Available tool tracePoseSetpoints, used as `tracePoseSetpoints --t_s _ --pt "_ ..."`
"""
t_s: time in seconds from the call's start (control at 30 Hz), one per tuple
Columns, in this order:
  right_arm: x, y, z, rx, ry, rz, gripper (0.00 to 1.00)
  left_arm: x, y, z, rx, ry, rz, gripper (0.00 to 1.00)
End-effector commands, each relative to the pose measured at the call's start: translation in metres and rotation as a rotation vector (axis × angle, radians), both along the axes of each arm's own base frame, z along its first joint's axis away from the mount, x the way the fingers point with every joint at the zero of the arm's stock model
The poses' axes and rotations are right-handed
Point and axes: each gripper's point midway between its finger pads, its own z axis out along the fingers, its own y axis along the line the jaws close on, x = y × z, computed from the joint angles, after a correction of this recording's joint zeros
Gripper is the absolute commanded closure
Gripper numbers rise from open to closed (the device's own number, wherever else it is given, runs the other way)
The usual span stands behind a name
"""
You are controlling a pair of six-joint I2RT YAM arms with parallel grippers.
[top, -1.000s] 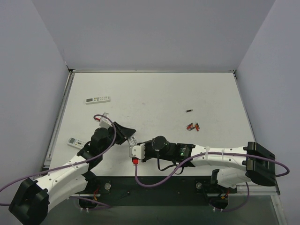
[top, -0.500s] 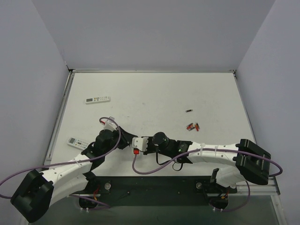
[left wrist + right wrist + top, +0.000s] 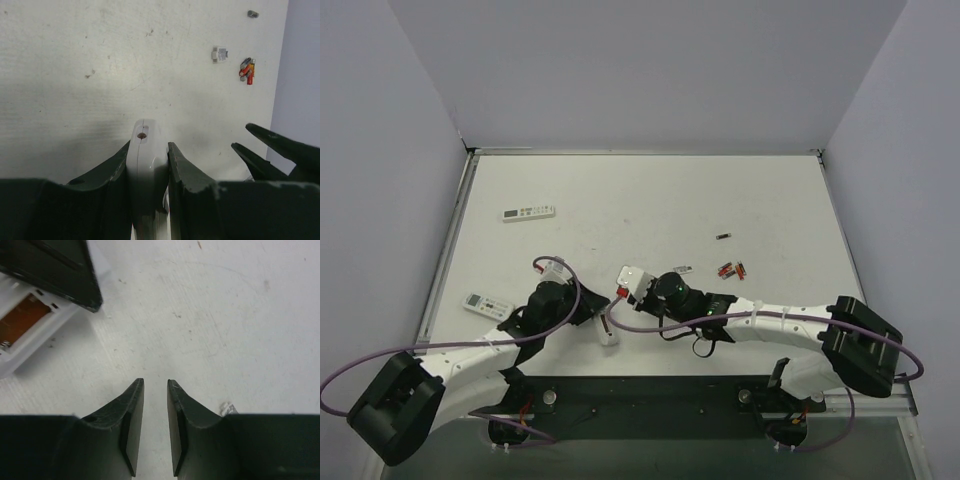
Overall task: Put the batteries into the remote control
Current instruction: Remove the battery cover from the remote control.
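Note:
My left gripper (image 3: pixel 148 145) is shut on the white remote control (image 3: pixel 144 150), held edge-up just above the table; in the top view the remote (image 3: pixel 610 335) sticks out from that gripper (image 3: pixel 592 318). Its open battery bay (image 3: pixel 22 320) shows brown inside. My right gripper (image 3: pixel 155 382) hovers over bare table beside it, jaws slightly apart with nothing between them. From above, that gripper (image 3: pixel 655 290) is mostly hidden under its wrist. A cluster of red-marked batteries (image 3: pixel 731 269) lies right of centre, and one more battery (image 3: pixel 722 237) lies behind it.
A small white piece (image 3: pixel 684 267) lies left of the battery cluster. A slim white remote with dark buttons (image 3: pixel 528 212) lies at the back left. Another remote with a grey display (image 3: pixel 482 304) sits by the left table edge.
My right gripper has come off the remote's end and moved back and to the right. A small white piece now shows beside the batteries. My left gripper kept hold of the remote and shifted slightly.

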Motion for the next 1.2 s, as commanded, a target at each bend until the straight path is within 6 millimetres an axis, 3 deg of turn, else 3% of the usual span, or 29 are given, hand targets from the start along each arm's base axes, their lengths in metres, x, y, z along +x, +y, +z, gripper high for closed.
tracePoseSetpoints --t_s 0.0,0.1,0.27,0.37,0.43,0.47,0.5,0.57,0.63,0.67,0.73,0.83,0.97,1.17 --pt "0.012 -0.025 0.016 0.168 0.163 -0.239 0.73 0.014 0.004 0.037 -0.006 -0.168 0.018 1.0" --pt "0.017 -0.045 0.018 0.225 0.262 -0.375 0.58 0.015 0.009 0.054 -0.011 -0.255 0.02 1.0" --pt "0.028 -0.091 0.016 0.34 0.487 -0.692 0.56 0.009 0.015 0.085 -0.073 -0.423 0.007 1.0" --pt "0.031 -0.11 0.016 0.379 0.593 -0.765 0.55 0.003 0.017 0.106 -0.14 -0.522 0.0 1.0" --pt "0.037 -0.12 0.023 0.408 0.613 -0.814 0.44 -0.003 0.016 0.121 -0.186 -0.58 -0.015 1.0" --pt "0.04 -0.132 0.021 0.396 0.62 -0.855 0.29 -0.005 0.016 0.126 -0.204 -0.602 -0.018 1.0" --pt "0.048 -0.137 0.029 0.403 0.603 -0.878 0.24 -0.007 0.017 0.133 -0.221 -0.626 -0.017 1.0" --pt "0.053 -0.153 0.027 0.364 0.604 -0.957 0.15 -0.012 0.015 0.14 -0.243 -0.648 -0.04 1.0" --pt "0.068 -0.169 0.034 0.395 0.611 -1.053 0.15 -0.015 0.015 0.146 -0.263 -0.662 -0.049 1.0" --pt "0.07 -0.177 0.026 0.37 0.644 -1.112 0.15 -0.016 0.015 0.148 -0.269 -0.665 -0.05 1.0" --pt "0.086 -0.192 0.03 0.412 0.653 -1.211 0.17 -0.018 0.014 0.148 -0.28 -0.664 -0.059 1.0" --pt "0.108 -0.221 0.02 0.396 0.63 -1.369 0.2 -0.02 0.012 0.146 -0.3 -0.654 -0.068 1.0" --pt "0.144 -0.236 0.006 0.374 0.661 -1.509 0.26 -0.021 0.01 0.148 -0.312 -0.656 -0.081 1.0" --pt "0.175 -0.248 -0.029 0.313 0.702 -1.637 0.39 -0.021 0.007 0.146 -0.302 -0.645 -0.092 1.0"
